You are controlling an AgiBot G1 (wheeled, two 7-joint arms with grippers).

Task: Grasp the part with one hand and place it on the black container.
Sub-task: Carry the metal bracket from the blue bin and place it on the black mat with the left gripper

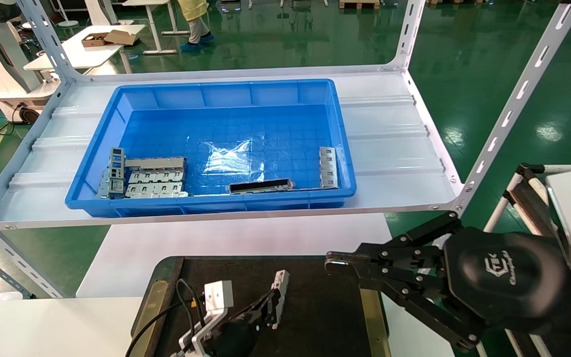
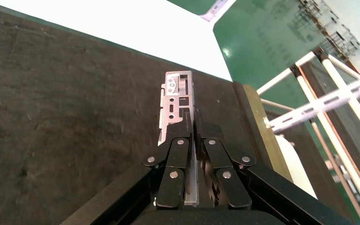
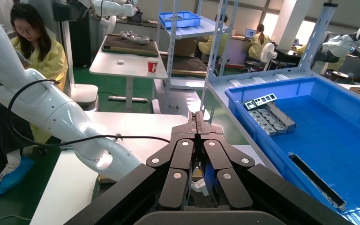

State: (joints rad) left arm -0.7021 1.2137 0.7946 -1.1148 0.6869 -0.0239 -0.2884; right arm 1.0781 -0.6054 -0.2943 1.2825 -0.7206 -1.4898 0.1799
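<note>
— So where is the part (image 1: 280,292) right now?

— Pinched in the left gripper (image 1: 271,306), low in the head view, over the black container (image 1: 315,317). The fingers close on the lower end of the bar, and the rest of it sticks out past the fingertips, tilted up and away from the wrist.

— Does the wrist camera agree?

— Yes. In the left wrist view the part (image 2: 178,105) runs straight out from between the two pads of the left gripper (image 2: 193,129), which press on it from both sides. Its cut-outs show on the free end, and the dark felt of the black container (image 2: 65,117) fills the ground behind it.

— Is it resting on the felt?

— I cannot tell whether the far end touches the surface or hangs just above it.

— And the other arm?

— The right gripper (image 1: 332,262) sits off the container's right edge, near the brass-coloured strip (image 1: 371,307), its fingers pressed together with nothing between them. The right wrist view shows the same tips of the right gripper (image 3: 197,117) meeting flat.

— What is up on the shelf?

— A blue bin (image 1: 216,94) on the white rack (image 1: 394,148). Grey plates (image 1: 154,182) are bunched in its near left corner, a long shell with a dark face (image 1: 260,186) lies along the near wall, and one more bar (image 1: 328,167) lies by the right wall.
</note>
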